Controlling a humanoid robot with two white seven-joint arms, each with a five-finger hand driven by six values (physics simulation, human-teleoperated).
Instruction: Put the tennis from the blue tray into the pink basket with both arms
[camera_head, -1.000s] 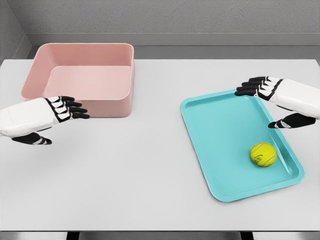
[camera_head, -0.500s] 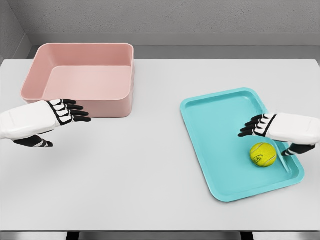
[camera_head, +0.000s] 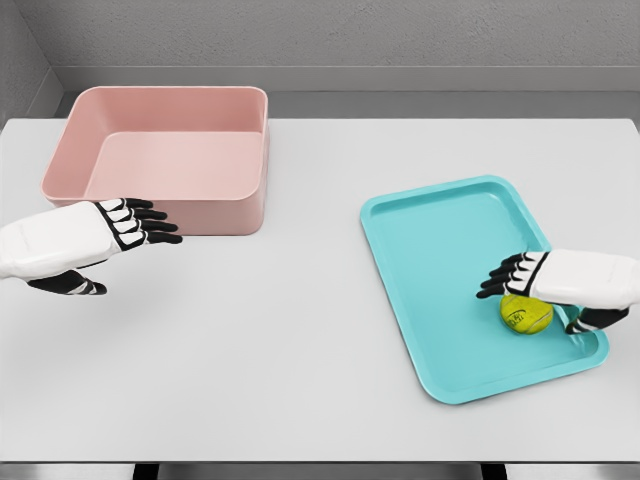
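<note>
A yellow-green tennis ball (camera_head: 524, 317) lies in the near right part of the blue tray (camera_head: 440, 250). My right hand (camera_head: 531, 301) hovers right over it, covering its top. The fingers (camera_head: 503, 274) stretch out to the left and the thumb (camera_head: 584, 322) hangs down on the ball's right side; the hand is open and not closed around the ball. The pink basket (camera_head: 200, 215) stands at the far left of the table with nothing in it. My left hand (camera_head: 135, 255) floats open just in front of the basket's near left corner, its fingers pointing right.
The white table (camera_head: 300, 330) stretches between basket and tray. A grey wall runs behind the table's far edge. The tray sits turned at a slight angle, near the table's right side.
My right hand has come down and towards me from the tray's far right corner to sit over the ball. The left hand has barely shifted. The ball has stayed in place.
</note>
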